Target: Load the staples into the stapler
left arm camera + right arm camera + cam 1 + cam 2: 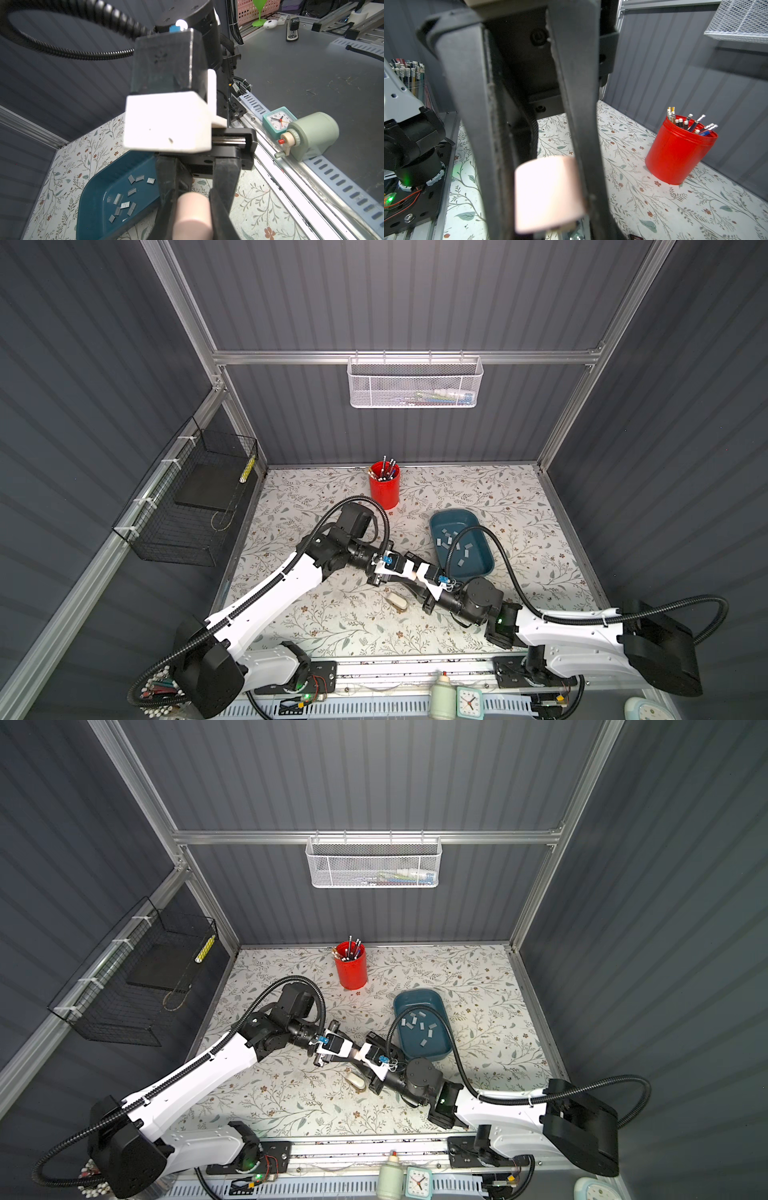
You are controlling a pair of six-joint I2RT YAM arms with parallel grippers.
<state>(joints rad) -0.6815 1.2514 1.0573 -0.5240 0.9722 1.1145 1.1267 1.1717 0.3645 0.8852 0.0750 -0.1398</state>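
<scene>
pink stapler (192, 216) between left jaws and right jaws, arms (266, 597) outstretched

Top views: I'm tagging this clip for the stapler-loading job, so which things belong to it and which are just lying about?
Job: pale pink rounded piece, apparently the stapler; small grey metal staple strips; dark teal plastic tray holding them.
Lying about: red plastic pencil cup; white mesh wall basket; black wire wall basket; small teal alarm clock; cream oval item on the table, unidentified.

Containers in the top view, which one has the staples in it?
The shallow teal tray, right of the red cup: small grey staples lie loose in it. The cup holds pens and pencils.
</scene>
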